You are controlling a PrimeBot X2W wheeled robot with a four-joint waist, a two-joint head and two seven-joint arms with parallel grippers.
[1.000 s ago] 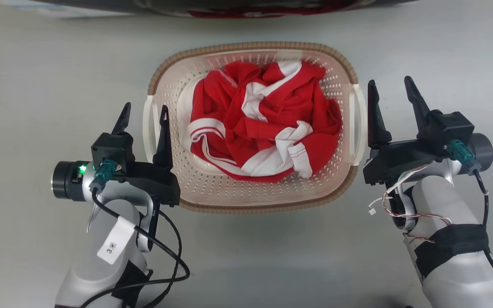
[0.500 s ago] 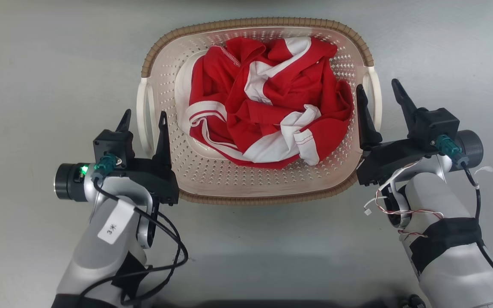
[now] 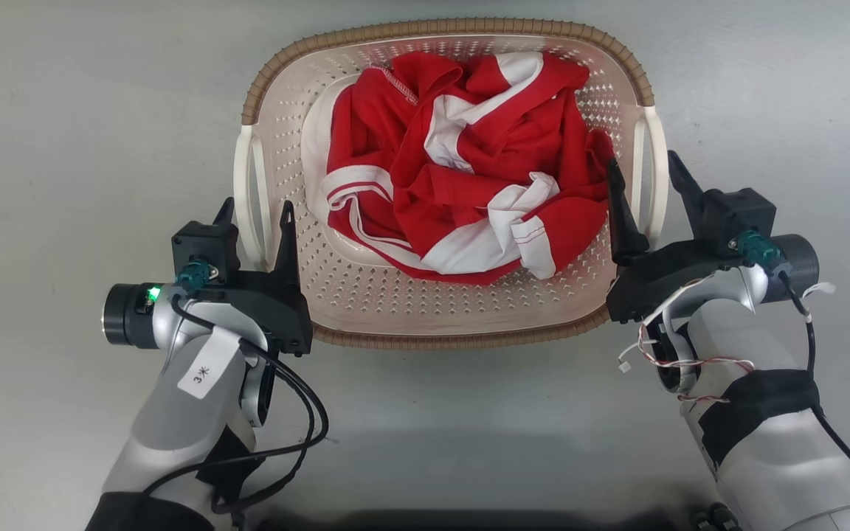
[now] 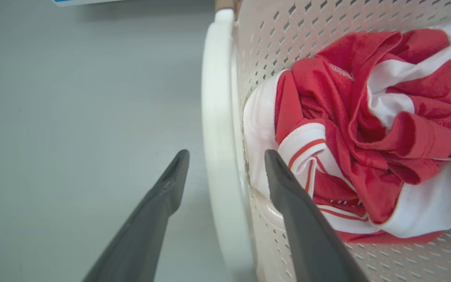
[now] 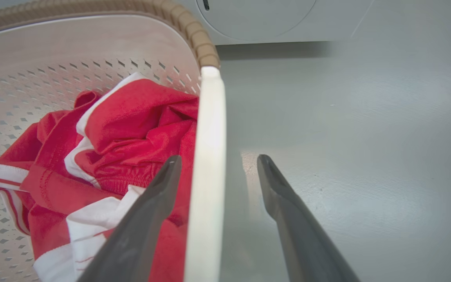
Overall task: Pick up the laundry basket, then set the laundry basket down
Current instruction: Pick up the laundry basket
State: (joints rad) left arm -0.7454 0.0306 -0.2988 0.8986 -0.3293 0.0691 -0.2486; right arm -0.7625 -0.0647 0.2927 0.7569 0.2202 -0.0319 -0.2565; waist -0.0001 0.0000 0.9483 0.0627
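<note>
Two grippers stand ready at the cream-white perforated plastic laundry basket (image 3: 440,31) with its brown woven-look rim. The basket sits on the plain grey floor (image 3: 63,147), directly ahead of the robot and between its arms. Lying crumpled inside the basket is a red-and-white fabric garment (image 3: 462,162). At the basket's left side, the left gripper (image 3: 257,205) has its two dark fingers spread around the white left loop handle (image 3: 242,184), one finger outside the basket and one inside its wall. The left wrist view shows a gap on both sides of the handle. At the basket's right side, the right gripper (image 3: 640,161) straddles the white right loop handle (image 3: 657,169) in the same way, fingers apart. Its inner finger is close beside the handle and next to the garment, and I cannot tell whether that finger touches the plastic. Beyond the basket's far rim the right wrist view shows the front of a pale washer (image 5: 257,19). The step in hand looks like the grasp that comes before the lift, since both handles are bracketed but neither is pinched. The next move seems to call for closing both pairs of fingers firmly on the handles and then raising the two arms together at the same rate. The handles look smooth and narrow, so a weak or uneven grip could let one side slip and tip the basket.
</note>
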